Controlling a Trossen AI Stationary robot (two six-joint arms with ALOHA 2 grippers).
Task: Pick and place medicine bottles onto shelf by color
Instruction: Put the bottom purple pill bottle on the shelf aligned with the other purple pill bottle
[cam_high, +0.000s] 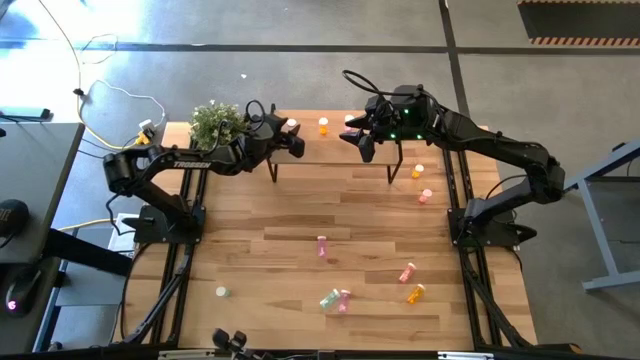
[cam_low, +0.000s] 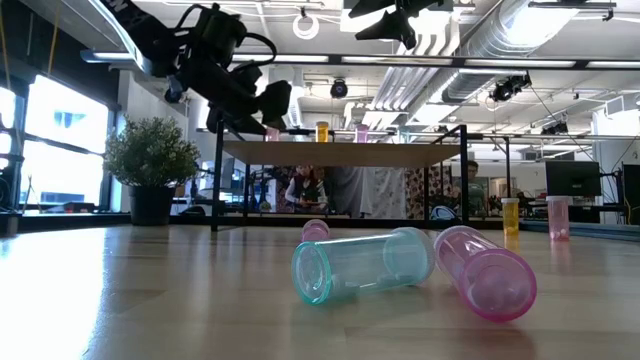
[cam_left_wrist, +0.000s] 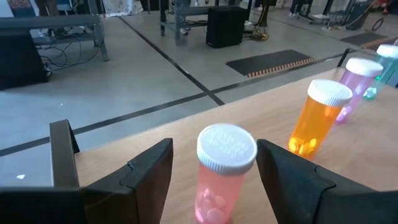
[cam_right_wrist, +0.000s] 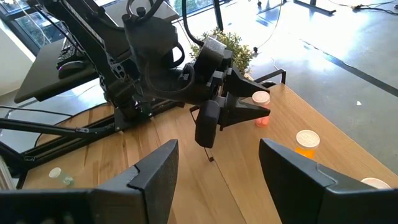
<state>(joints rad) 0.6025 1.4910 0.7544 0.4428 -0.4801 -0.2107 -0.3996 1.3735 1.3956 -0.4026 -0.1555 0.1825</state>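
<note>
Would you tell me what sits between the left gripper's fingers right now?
A pink medicine bottle stands upright on the shelf between the left gripper's open fingers, seen in the left wrist view.

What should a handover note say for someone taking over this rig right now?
Left gripper: open around the pink bottle standing upright on the shelf; gaps show on both sides, so it looks let go.
Right gripper: open, empty, above the shelf's right part.
Done: on the shelf, the pink bottle, an orange bottle and a purple-tinted bottle stand in a row.
Left: two bottles on the table right of the shelf, and six loose bottles across the table's near half, including a green one lying beside a pink one.
</note>
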